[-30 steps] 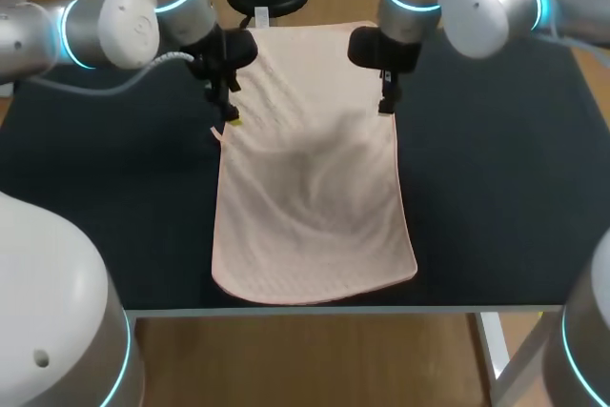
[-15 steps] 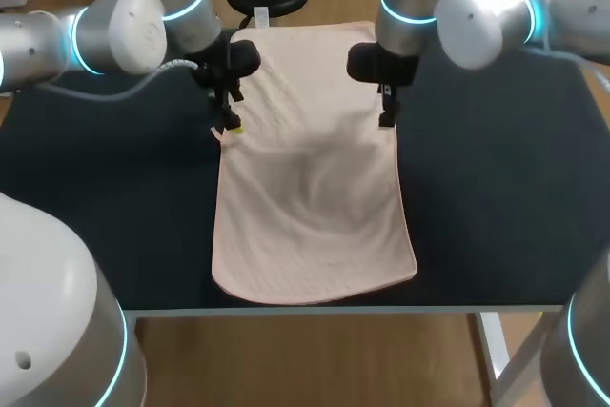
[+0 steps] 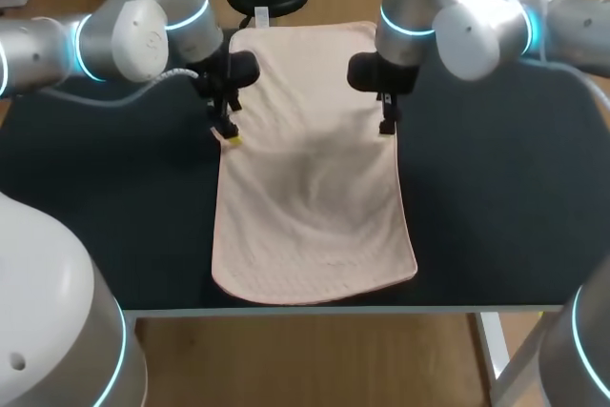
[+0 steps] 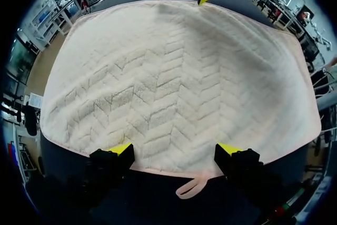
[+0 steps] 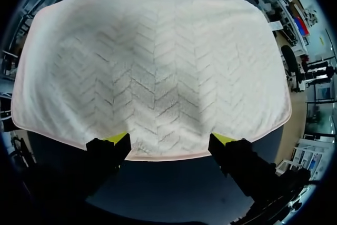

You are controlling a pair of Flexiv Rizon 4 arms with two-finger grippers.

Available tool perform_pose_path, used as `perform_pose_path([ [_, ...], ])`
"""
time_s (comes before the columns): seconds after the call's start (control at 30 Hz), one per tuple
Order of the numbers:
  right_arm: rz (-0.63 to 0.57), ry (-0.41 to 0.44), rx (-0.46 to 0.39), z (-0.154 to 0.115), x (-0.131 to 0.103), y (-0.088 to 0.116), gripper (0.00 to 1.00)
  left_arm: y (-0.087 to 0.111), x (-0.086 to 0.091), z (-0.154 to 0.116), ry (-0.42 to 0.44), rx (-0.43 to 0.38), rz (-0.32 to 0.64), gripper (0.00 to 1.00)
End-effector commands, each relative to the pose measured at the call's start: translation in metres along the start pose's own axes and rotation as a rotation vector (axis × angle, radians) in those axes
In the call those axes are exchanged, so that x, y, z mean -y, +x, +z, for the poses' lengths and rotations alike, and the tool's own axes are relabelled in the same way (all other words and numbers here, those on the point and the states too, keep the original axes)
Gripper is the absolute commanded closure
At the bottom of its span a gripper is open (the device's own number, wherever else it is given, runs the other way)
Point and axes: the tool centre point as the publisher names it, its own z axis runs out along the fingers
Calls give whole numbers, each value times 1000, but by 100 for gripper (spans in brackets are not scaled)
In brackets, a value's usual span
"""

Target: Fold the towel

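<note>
A pale pink towel [image 3: 310, 169] with a herringbone weave lies flat and lengthwise on the dark table [image 3: 505, 188]. My left gripper [image 3: 229, 132] hangs open over the towel's left long edge, about a third of the way from its far end. My right gripper [image 3: 388, 126] is open over the right long edge, straight across. In the left wrist view the towel [image 4: 174, 77] spreads ahead of the open left gripper [image 4: 176, 151], with a small fabric loop [image 4: 189, 187] at the edge under it. In the right wrist view the open right gripper [image 5: 171, 140] straddles the towel [image 5: 152, 61] at its edge.
A white tag [image 3: 262, 16] sticks out at the towel's far left corner. Dark bare table runs wide on both sides of the towel. The towel's near end lies close to the table's front edge [image 3: 315, 310].
Both grippers have shifted a little toward the near side and come lower over the towel's long edges. The towel lies as before, and both grippers stay open.
</note>
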Motion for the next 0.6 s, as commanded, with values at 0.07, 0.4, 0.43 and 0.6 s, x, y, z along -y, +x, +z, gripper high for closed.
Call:
perform_pose_path([
  [0.07,0,-5,1,7,-1,-2,0,-3,1,5,-3,-9,3,0],
  [0.4,-12,-16,-4,14,-3,7,0,-2,0,5,-6,-12,-6,0],
  [0.43,-13,-15,-5,15,-3,8,0,-2,0,5,-6,-12,-7,0],
  [0.6,-14,-9,-18,19,-1,9,0,-2,0,4,-2,-13,-9,0],
])
